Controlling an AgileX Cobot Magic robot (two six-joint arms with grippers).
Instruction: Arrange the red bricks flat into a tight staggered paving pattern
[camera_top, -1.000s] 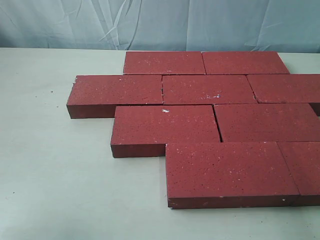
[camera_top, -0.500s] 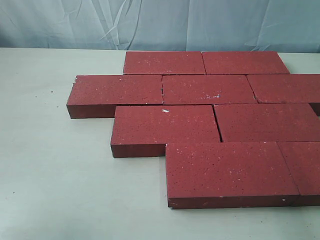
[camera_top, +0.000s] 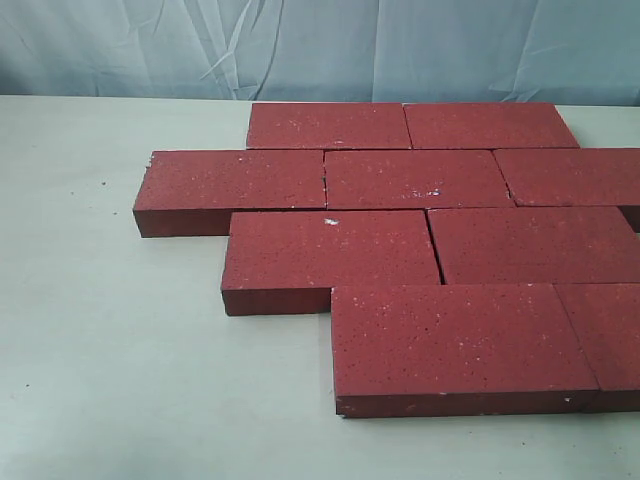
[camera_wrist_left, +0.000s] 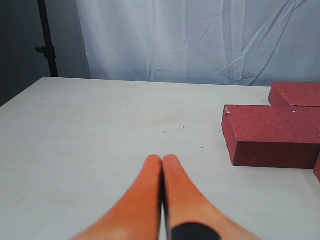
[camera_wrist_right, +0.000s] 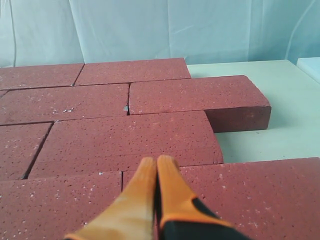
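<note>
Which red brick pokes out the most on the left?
The leftmost brick of the second row from the back, in the exterior view: its end juts farther left than any other row's.

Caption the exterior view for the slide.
Red bricks laid flat on a pale table in four staggered rows, joints nearly closed.

No readable text, label, brand, number or sign shows on anything in any view.
</note>
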